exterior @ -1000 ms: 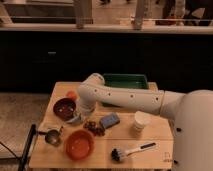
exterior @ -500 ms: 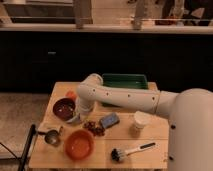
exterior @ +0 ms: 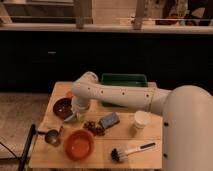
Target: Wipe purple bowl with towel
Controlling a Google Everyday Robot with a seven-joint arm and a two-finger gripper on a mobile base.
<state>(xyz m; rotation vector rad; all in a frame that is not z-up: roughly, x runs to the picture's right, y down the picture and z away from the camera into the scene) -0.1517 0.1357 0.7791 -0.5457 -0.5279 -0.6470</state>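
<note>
You have the gripper (exterior: 75, 114) low over the wooden table (exterior: 125, 142), at the right rim of the purple bowl (exterior: 62, 107), which sits near the table's left edge. A pale cloth, I believe the towel (exterior: 70, 118), hangs at the gripper's tip just beside the bowl. It looks like it is held there, but I cannot tell how the gripper grasps it, because the white arm (exterior: 115, 95) covers that part.

By my judgement you are at the start of the wiping or in the middle of it: the towel is already picked up and brought to the bowl, but it lies at the rim and not inside. The rubbing of the bowl's inside seems to remain.

Nearby stand the orange bowl (exterior: 79, 144), a small metal cup (exterior: 52, 136), a blue sponge block (exterior: 109, 120), a white paper cup (exterior: 141, 121), a dish brush (exterior: 131, 150) and a green tray (exterior: 124, 80) behind the arm.
</note>
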